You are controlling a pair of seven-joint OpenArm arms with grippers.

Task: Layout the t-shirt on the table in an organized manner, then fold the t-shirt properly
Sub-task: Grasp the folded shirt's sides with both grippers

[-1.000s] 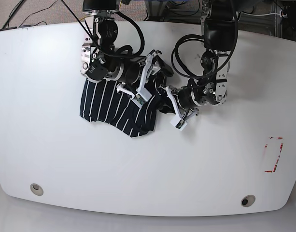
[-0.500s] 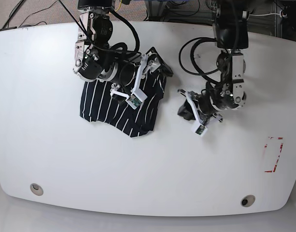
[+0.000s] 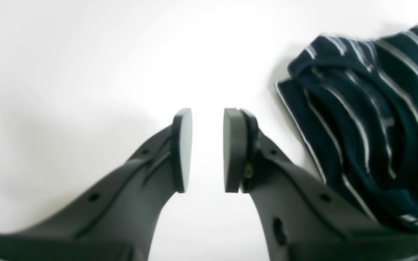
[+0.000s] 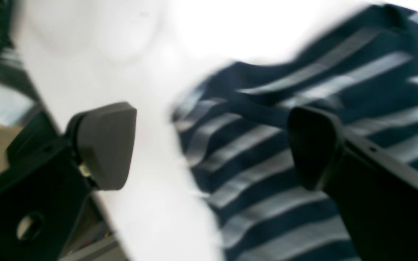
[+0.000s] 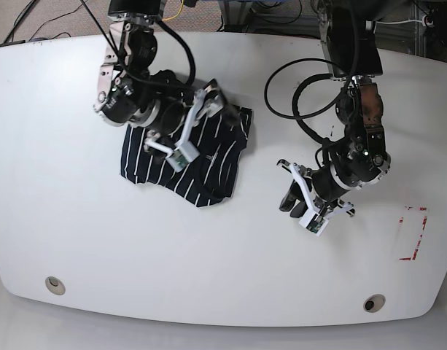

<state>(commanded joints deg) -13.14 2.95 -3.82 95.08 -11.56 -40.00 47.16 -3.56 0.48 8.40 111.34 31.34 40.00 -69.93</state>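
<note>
Since the frame half a second back, the left gripper (image 5: 290, 199) has drawn away from the striped t-shirt (image 5: 185, 159) toward the near edge of the table (image 5: 223, 277), and the right arm has shifted toward the far-left side, its gripper now over the shirt's far edge.

Near edge: two small round metal holes, one near the left corner (image 5: 55, 284), one toward the right (image 5: 374, 302). Red rectangular mark (image 5: 413, 233) by the right edge.

Mid-table: left gripper (image 3: 207, 148) hangs over bare white surface, pads parted by a narrow gap, nothing between them. In its wrist view the shirt (image 3: 372, 119) lies off to the right, clear of the fingers.

Farther back, left of centre: t-shirt bunched and partly spread, lying on the table. Right gripper (image 5: 205, 102) sits at its far edge, fingers wide apart; wrist view, blurred, shows one finger (image 4: 318, 145) in front of striped cloth (image 4: 285, 145) and the other (image 4: 103, 141) in front of bare table, no cloth pinched.
</note>
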